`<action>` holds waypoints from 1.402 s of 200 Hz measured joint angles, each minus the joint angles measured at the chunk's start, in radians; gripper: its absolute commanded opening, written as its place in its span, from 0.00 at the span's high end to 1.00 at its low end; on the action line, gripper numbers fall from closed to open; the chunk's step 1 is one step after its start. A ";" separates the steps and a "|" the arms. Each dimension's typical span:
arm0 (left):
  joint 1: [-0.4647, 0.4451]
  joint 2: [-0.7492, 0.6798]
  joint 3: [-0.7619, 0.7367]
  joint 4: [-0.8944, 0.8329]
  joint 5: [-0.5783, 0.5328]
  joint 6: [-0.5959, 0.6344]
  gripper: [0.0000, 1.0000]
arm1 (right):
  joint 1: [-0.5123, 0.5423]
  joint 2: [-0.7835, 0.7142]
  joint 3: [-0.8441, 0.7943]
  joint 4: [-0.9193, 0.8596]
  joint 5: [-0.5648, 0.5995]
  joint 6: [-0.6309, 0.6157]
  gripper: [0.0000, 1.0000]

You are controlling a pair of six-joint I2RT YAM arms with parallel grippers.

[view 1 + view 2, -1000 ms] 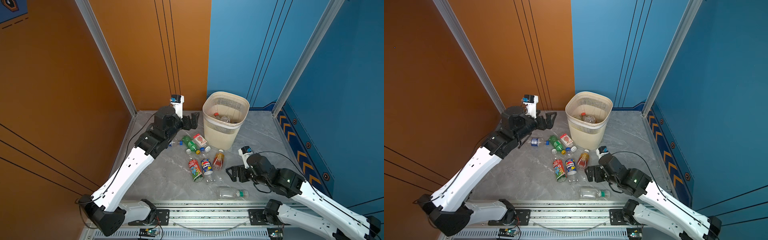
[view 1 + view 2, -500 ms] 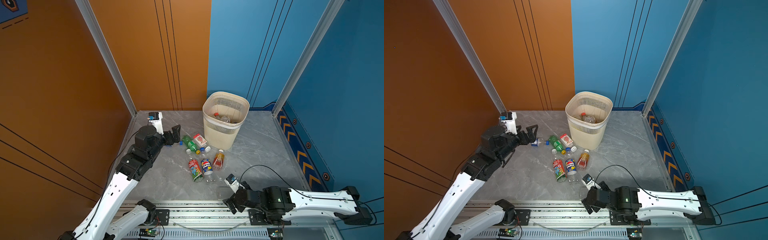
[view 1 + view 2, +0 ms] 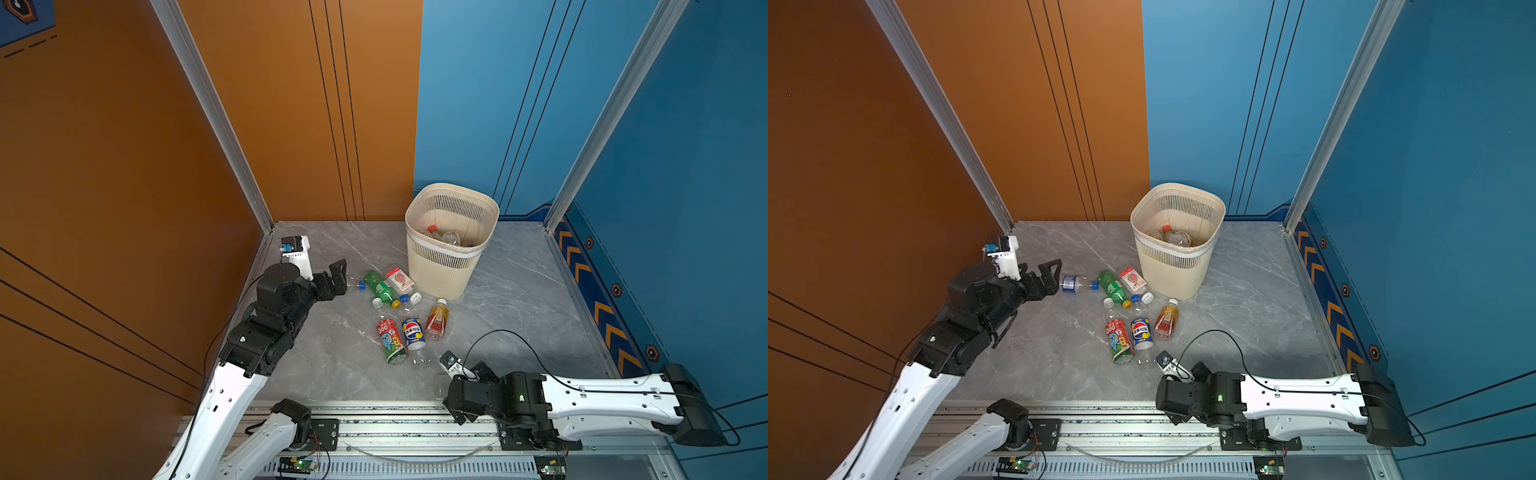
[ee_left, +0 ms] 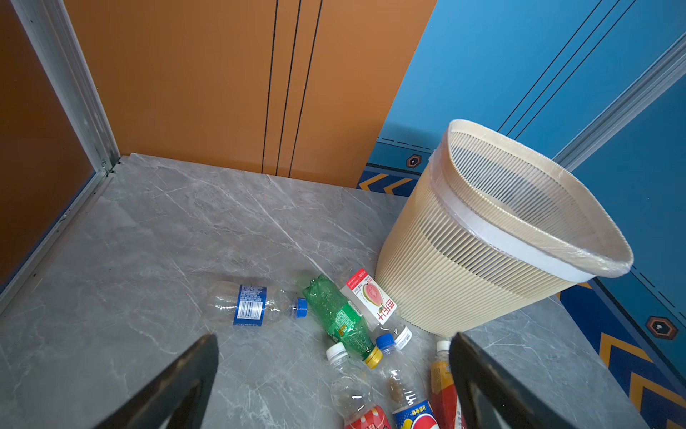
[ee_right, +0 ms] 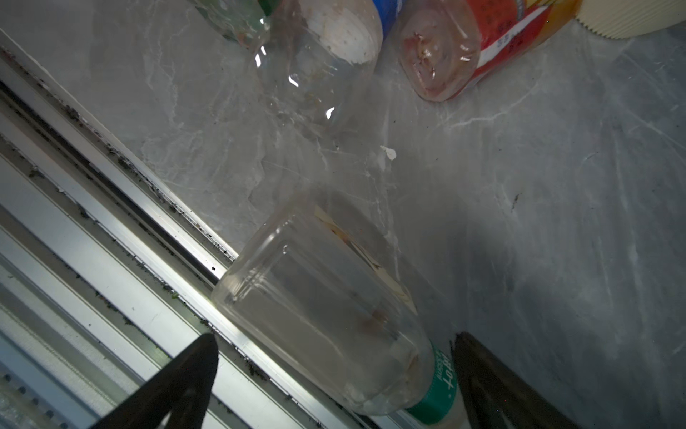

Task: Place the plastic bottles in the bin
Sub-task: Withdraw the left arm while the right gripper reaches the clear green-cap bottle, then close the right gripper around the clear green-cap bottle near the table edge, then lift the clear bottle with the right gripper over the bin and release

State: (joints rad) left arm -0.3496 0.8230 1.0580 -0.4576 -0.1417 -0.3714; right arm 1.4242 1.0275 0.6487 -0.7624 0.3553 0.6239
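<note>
Both of your grippers stand wide open and hold nothing. The right gripper [image 5: 334, 336] sits low at the near edge of the floor [image 3: 332, 353], with a clear bottle [image 5: 319, 308] lying on its side between the spread jaws, hard by the metal rail [image 5: 111, 260]; whether it touches the rail is unclear. The left gripper [image 3: 1050, 276] hangs well above the level of a blue-labelled bottle [image 3: 1073, 284]. The other loose bottles [image 3: 411, 332] lie clustered in front of the bin [image 3: 440, 266], which already has a few inside. Expect them all to be empty, light and thin-walled — likely to dent under a hard squeeze and, being round and smooth, to roll or squirt out of an off-centre pinch. Take the clear one across its body near the green label band [image 5: 434, 386], where the wall looks stiffer, with your jaws square to its length — and mind the rail, which probably leaves one finger little room.
</note>
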 measured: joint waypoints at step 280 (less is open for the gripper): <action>0.106 -0.081 -0.087 -0.056 0.056 -0.048 0.02 | -0.177 0.264 0.044 0.031 -0.019 0.030 0.49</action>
State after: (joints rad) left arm -0.2436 0.7422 0.9707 -0.5140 -0.0856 -0.4191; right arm 1.2476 1.2919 0.6930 -0.7315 0.3363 0.6537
